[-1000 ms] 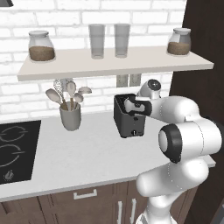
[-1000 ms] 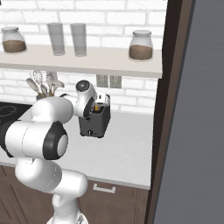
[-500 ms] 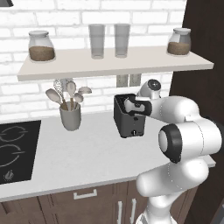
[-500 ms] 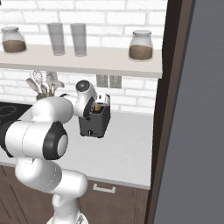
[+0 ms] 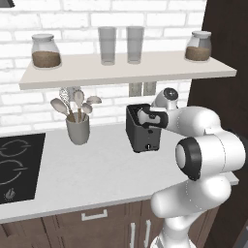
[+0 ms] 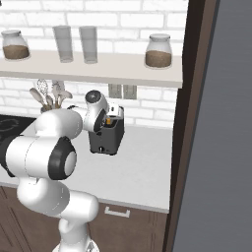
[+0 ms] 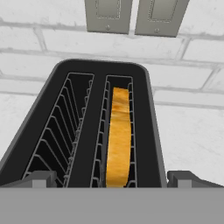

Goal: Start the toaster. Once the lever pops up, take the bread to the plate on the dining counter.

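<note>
The dark toaster (image 5: 142, 135) (image 6: 105, 139) stands on the white countertop against the brick wall. In the hand view I look straight down into its slots (image 7: 87, 131). The golden bread (image 7: 119, 135) stands on edge in the right slot, and the left slot holds nothing. A spot of the bread (image 6: 109, 121) also peeks out at the toaster's top. My gripper (image 5: 148, 117) (image 6: 110, 117) (image 7: 112, 179) hovers just above the toaster's top, open, with a fingertip on either side of the bread slot and nothing held. The plate and the dining counter are out of view.
A grey utensil cup (image 5: 78, 130) stands left of the toaster, and a black cooktop (image 5: 14, 164) lies further left. A shelf (image 5: 126, 70) with jars and glasses hangs overhead. Two wall outlets (image 7: 131, 15) sit behind the toaster. A tall dark panel (image 6: 197, 128) bounds the right.
</note>
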